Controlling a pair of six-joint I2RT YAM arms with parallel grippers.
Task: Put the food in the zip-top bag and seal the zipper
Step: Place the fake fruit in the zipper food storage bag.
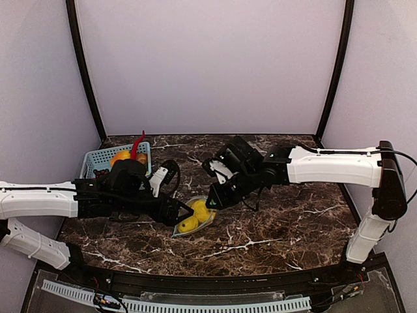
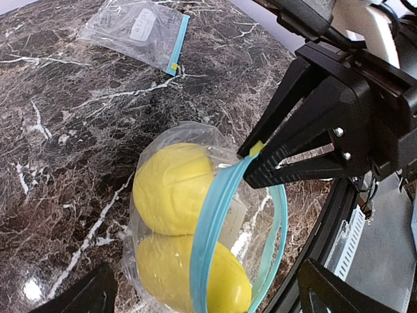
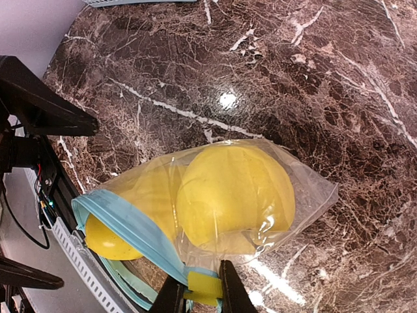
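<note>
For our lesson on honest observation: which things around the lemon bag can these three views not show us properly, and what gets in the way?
- Basket contents, top view: too small, partly behind the left arm.
- Lower lemon, left wrist view: cut off by the bottom edge.
- Right pincer on the zipper, right wrist view: fingers run off the bottom edge.
- Bag mouth's near end, left wrist view: out of frame.

No readable text; the label (image 2: 143, 24) on the far bag (image 2: 114, 29) is blurred.
</note>
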